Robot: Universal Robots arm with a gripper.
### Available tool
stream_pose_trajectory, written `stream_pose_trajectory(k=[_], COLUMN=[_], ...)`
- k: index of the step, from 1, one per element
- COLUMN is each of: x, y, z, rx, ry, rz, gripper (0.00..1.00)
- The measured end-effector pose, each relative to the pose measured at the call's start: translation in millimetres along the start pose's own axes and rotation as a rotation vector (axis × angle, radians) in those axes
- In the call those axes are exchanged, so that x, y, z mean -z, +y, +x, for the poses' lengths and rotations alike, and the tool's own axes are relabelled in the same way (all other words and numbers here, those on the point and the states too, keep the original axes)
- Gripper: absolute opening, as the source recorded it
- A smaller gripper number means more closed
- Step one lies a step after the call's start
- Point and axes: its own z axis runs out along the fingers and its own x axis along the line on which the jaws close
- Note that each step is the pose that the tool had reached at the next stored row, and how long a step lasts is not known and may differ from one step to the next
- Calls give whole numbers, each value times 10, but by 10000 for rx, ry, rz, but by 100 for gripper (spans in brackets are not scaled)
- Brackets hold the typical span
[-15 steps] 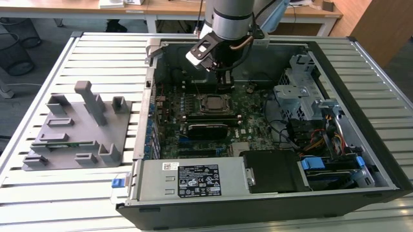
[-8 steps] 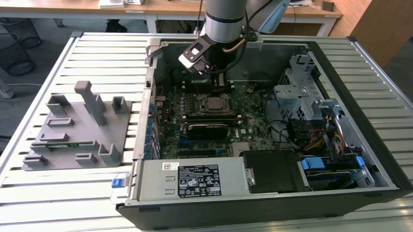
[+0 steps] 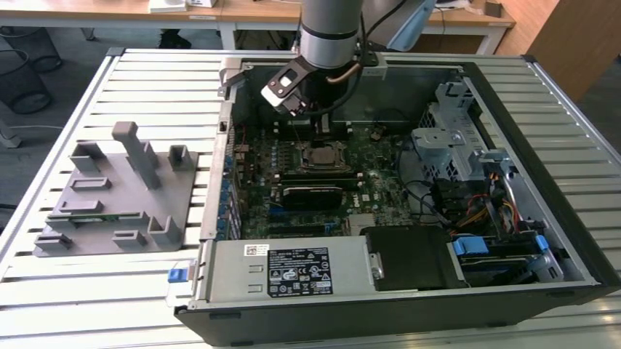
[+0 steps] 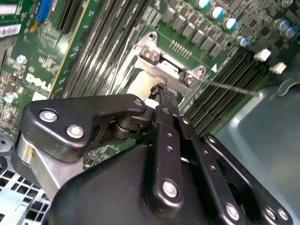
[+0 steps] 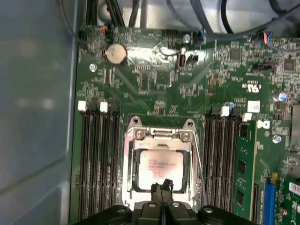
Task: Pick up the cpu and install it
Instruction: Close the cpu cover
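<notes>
— How was the pincer (image 5: pixel 161 188) set?

— Its two fingertips were pressed together, with nothing pinched between them. In both wrist views there was only a thin seam where they met.

— And the cpu?

— The cpu (image 5: pixel 161 165) lay straight beneath the tips, flat in the socket frame (image 5: pixel 159 133), with its pale metal top facing up at the pincer. It looked close to square, so I could pick out no long axis. Its edges ran parallel to the frame and to the memory slots. The tips hung over the edge of it nearest the pincer; whether they touched it, I could not tell.

— What lay around it?

— A thin lever wire (image 5: pixel 200 164) ran just beside the frame. Memory slots (image 5: pixel 99 159) flanked the socket on both sides of the pincer. Farther out, a round coin cell (image 5: pixel 116 53) sat on the green motherboard (image 5: pixel 154 82).

— And the arm?

— In the exterior view the arm (image 3: pixel 330 29) stood nearly upright, reaching into the open computer case (image 3: pixel 543 138). Its wrist was over the socket and the pincer pointed down at the board. Well apart from the pincer, outside the case toward the exterior view's left, a grey fixture plate (image 3: pixel 97 196) with upright posts stood on the slatted table (image 3: pixel 87 298).
</notes>
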Motion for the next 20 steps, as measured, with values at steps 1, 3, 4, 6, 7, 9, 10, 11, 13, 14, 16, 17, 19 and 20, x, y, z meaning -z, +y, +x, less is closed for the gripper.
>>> stream_pose_trajectory(k=[1, 3, 4, 6, 7, 9, 10, 11, 13, 14, 16, 17, 19, 20], x=[-11, -37, -52, -78, -88, -108, -118, -128, -149, -160, -180, -190, -205, -212], y=[-16, -44, -55, -73, -81, -95, -100, -103, -111, -114, -120, -122, -124, -125], z=[1, 2, 3, 4, 4, 5, 5, 5, 6, 6, 6, 7, 7, 7], rx=[1, 1, 1, 1, 0, 1, 0, 0, 1, 0, 1, 1, 2, 2], ry=[0, 0, 1, 1, 0, -1, 0, 0, 0, 1, 0, 0, 0, 0], rz=[1, 1, -1, -1, 0, 0, 0, -1, 0, 0, 0, 0, 0, 0], gripper=[11, 11, 11, 11, 11, 11, 11, 11, 11, 11, 11, 11, 11, 11])
